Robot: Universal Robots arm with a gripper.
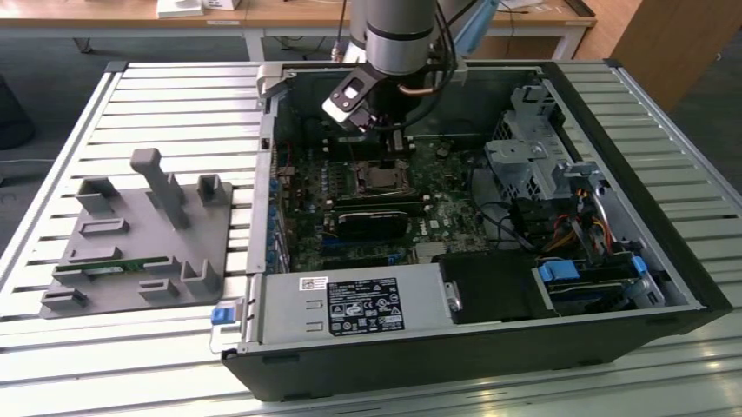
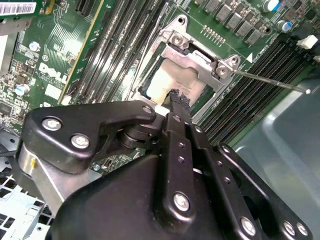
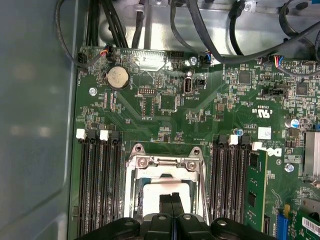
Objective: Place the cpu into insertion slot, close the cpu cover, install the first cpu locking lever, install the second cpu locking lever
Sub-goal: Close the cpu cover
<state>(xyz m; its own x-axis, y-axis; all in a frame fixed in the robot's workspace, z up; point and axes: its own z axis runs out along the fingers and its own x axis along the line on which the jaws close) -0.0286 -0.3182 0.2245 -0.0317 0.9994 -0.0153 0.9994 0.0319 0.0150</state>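
Second wrist view: pincer [image 2: 178, 98] closed tight, empty, tips above cpu [image 2: 164, 82] within lowered cpu cover [image 2: 200, 57].

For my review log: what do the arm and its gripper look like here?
The arm is a silver-grey cylinder with a black band; a white-and-black box and dark cables sit at its wrist. The gripper is black, made of jointed bars with silver screw heads, and ends in narrow fingers with ridged tips.

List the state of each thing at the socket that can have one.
Cover: down, flat.
Cpu: seated under the cover.
Lever: sticking out, seemingly unlatched.
Gripper: shut, tips above the cpu.
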